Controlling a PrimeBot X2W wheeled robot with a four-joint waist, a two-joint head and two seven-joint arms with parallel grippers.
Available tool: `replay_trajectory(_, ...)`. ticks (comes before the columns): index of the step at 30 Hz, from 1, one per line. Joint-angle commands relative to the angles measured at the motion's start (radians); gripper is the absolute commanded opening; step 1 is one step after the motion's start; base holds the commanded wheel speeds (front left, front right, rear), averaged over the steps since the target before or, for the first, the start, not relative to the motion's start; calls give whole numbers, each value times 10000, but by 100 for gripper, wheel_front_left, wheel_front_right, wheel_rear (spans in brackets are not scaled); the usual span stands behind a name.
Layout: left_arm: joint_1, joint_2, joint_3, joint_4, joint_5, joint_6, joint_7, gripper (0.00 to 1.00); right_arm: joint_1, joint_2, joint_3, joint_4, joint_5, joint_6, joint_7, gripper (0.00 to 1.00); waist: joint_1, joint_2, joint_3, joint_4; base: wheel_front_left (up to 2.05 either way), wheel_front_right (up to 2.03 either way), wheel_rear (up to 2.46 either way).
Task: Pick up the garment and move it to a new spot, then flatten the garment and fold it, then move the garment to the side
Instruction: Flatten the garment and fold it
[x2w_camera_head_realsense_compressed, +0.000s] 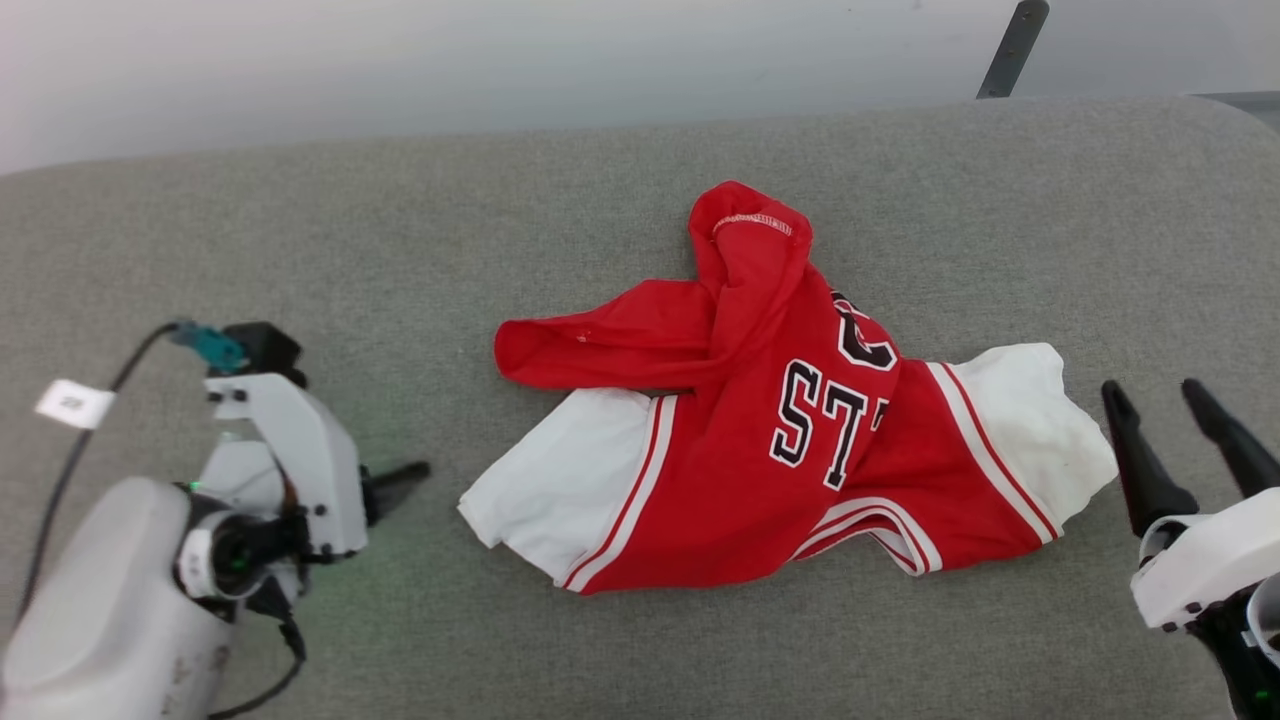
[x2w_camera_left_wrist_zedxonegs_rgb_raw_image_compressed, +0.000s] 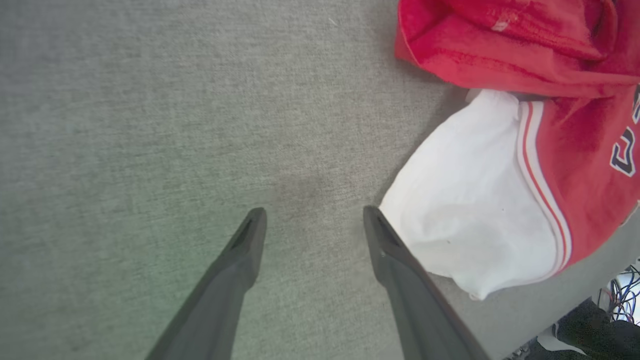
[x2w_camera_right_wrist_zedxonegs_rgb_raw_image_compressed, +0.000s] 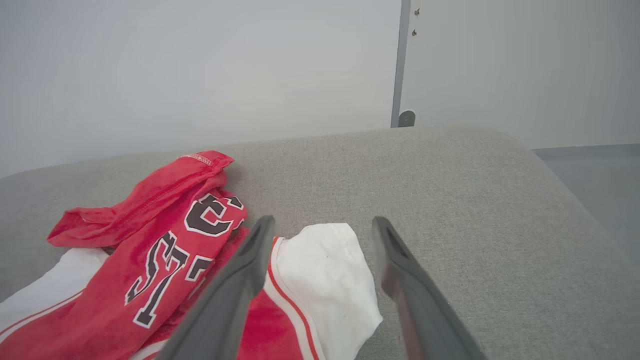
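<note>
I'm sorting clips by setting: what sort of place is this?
Probably an indoor lab or test room: a grey fabric-covered table, a bare pale wall behind it, and loose cables below the table's edge.

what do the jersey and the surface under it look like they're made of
Garment: soft matte knit fabric, perhaps cotton or polyester; it lies in limp folds with stitched hems. Surface: grey woven upholstery-like cloth, matte; fine speckled weave, rounded padded-looking corner.

a grey fabric surface (x2w_camera_head_realsense_compressed: 640, 650) runs back to a plain pale wall (x2w_camera_right_wrist_zedxonegs_rgb_raw_image_compressed: 200, 75), with a grey post (x2w_camera_right_wrist_zedxonegs_rgb_raw_image_compressed: 401, 60) behind.
</note>
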Motion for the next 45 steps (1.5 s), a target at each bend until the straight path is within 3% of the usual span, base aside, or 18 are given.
replay_trajectory(1,22,-80,-82,-77,38,-13,65,100,-134,-73,21,-105,-84,-6,-126,100,0,0,9,-21,0,0,0)
replay_trajectory(17,125,-40,-809,-452,221,514,1343,100,-82,58,-236,-575,-261,-6,-915,100,0,0,227,-753,0,0,0)
replay_trajectory(27,229,-49,-1072,275,308,696,1596,100,-226,195,-225,-655,-83,-6,-906,100,0,0,618,-1129,0,0,0)
replay_trajectory(28,234,-97,-1073,368,242,725,1664,52,-243,194,-239,-659,-80,-6,-902,100,0,0,647,-1143,0,0,0)
replay_trajectory(29,242,-153,-1090,451,182,759,1758,15,-258,200,-250,-664,-78,-6,-901,100,0,0,666,-1152,0,0,0)
replay_trajectory(30,273,-204,-1110,524,119,788,1877,0,-274,211,-262,-675,-67,-6,-904,100,0,0,686,-1159,0,0,0)
replay_trajectory(36,242,-458,-1099,354,-253,887,2325,0,-316,244,-355,-665,-84,-6,-913,100,0,0,733,-1089,0,0,0)
replay_trajectory(45,76,146,-782,-151,-157,1085,2271,0,-324,222,-320,-564,-148,-6,-884,100,0,0,542,-803,0,0,0)
